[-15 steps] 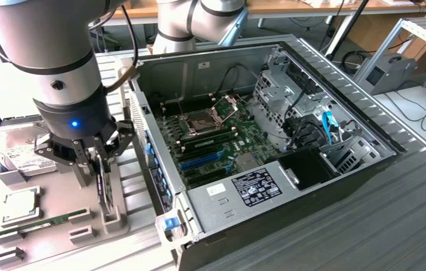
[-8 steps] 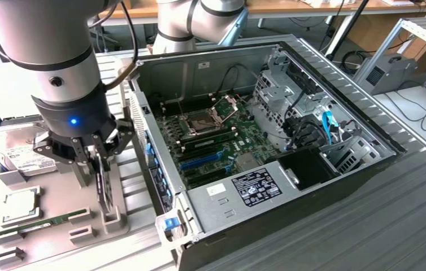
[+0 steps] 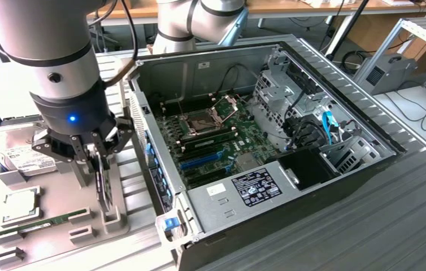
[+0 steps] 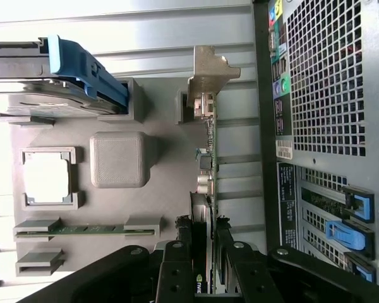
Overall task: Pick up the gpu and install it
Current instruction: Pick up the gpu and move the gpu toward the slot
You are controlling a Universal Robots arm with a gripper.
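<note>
Exterior view: gpu point(image 3: 107, 189) held on edge above a slot at the grey tray's point(image 3: 51, 240) edge nearest the computer case point(image 3: 221, 199). Gripper point(image 3: 98, 169) fingers closed narrowly on its upper edge. Step: pick-up, card lifted. A straight, untilted lift is judged necessary.

case wall point(image 3: 143, 132) stands just beside the gpu point(image 3: 106, 192).

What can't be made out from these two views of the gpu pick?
- gpu fan face: the card is edge-on in both views.
- Held end of the gpu, wrist view: covered by the gripper.
- hard drive, exterior view: partly behind the arm.
- Text on the case label, exterior view: too small to read.
</note>
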